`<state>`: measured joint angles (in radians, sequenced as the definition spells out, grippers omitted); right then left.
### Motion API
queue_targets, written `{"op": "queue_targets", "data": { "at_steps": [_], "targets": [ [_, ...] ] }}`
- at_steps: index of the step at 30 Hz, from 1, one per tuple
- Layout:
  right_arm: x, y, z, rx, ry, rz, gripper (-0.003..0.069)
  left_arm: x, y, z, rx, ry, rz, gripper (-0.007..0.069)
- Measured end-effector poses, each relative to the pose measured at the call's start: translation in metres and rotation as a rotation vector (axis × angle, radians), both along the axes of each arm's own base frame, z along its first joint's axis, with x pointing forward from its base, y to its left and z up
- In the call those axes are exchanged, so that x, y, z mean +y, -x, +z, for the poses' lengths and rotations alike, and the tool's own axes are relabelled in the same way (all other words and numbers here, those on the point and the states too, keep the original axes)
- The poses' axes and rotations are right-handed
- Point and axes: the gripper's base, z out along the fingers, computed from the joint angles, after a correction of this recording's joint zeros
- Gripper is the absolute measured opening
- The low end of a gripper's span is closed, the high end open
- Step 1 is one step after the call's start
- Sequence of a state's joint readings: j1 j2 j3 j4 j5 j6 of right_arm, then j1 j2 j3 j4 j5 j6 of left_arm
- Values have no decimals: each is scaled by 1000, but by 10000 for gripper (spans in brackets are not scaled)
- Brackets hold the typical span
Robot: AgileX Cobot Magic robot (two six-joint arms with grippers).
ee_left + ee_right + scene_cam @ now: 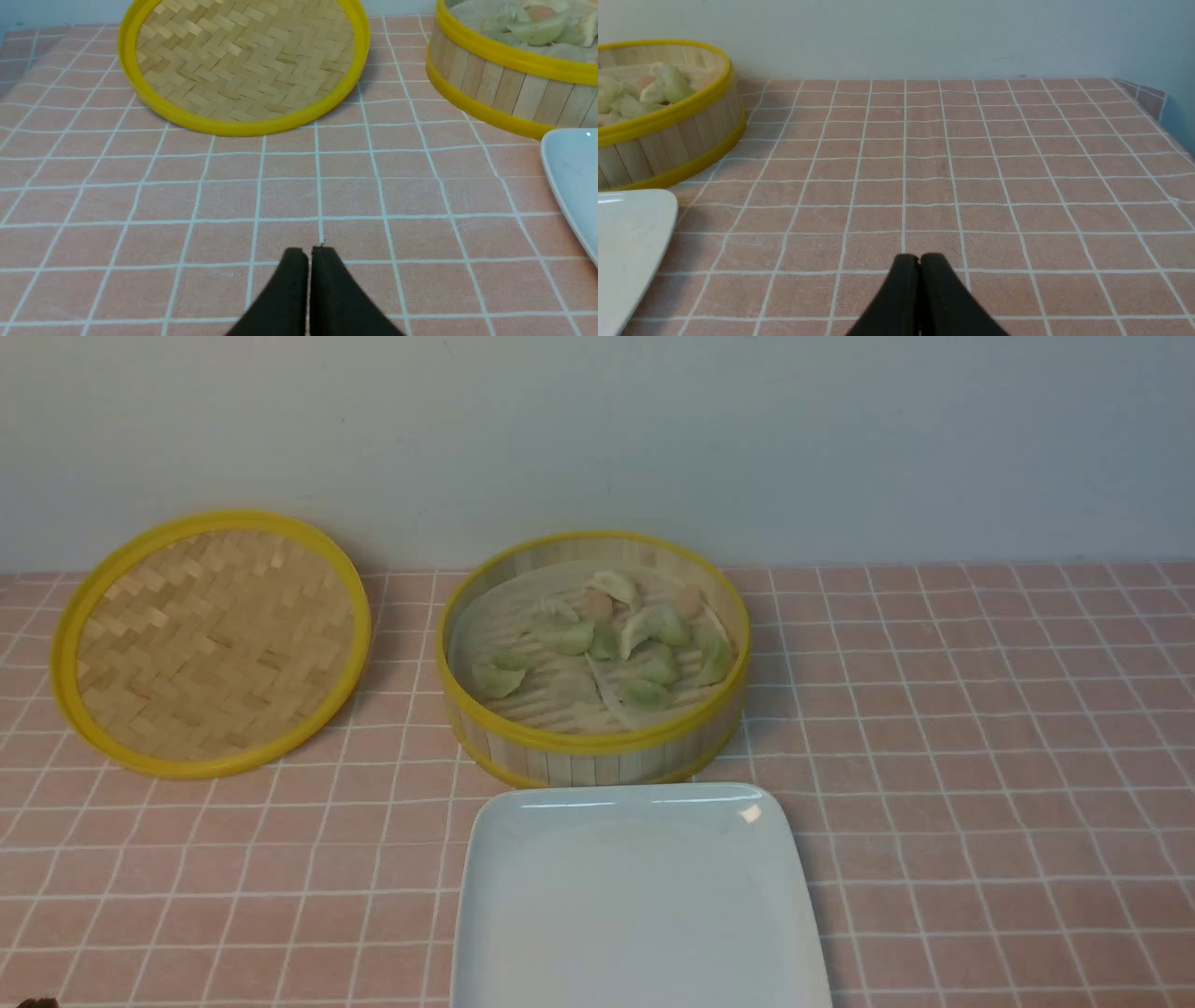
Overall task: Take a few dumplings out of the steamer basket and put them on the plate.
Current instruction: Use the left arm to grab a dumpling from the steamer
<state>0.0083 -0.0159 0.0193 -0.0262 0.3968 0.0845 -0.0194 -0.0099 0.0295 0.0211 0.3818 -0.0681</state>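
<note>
The steamer basket [597,751] stands at the table's middle, and several pale green dumplings [644,644] lie on its white liner. Directly in front of it lies the white square plate [644,905], bare. The basket [495,88] and a plate edge [572,186] also show in the left wrist view, the basket [668,144] and a plate corner [630,233] in the right wrist view. My left gripper [308,252] is shut and holds nothing, over bare cloth near the lid. My right gripper [920,257] is shut and holds nothing, over cloth to the right of the plate. Neither arm shows in the front view.
The flat woven lid [210,644] with a yellow rim lies left of the basket, tilted up at the back. A pink checked cloth [980,756] covers the table. A pale wall [597,429] runs behind. The cloth's far right corner [1153,93] drops off.
</note>
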Motion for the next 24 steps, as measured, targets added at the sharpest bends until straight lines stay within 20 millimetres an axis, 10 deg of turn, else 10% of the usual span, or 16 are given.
{"op": "queue_targets", "data": {
  "at_steps": [17, 24],
  "targets": [
    [0, 0, 0, 0, 0, 0, -15, 2, 0, 1, -14, -105, -11, -6],
    [0, 0, 0, 0, 1, 0, -15, -1, -4, 35, -392, -145, -28, -6]
  ]
}}
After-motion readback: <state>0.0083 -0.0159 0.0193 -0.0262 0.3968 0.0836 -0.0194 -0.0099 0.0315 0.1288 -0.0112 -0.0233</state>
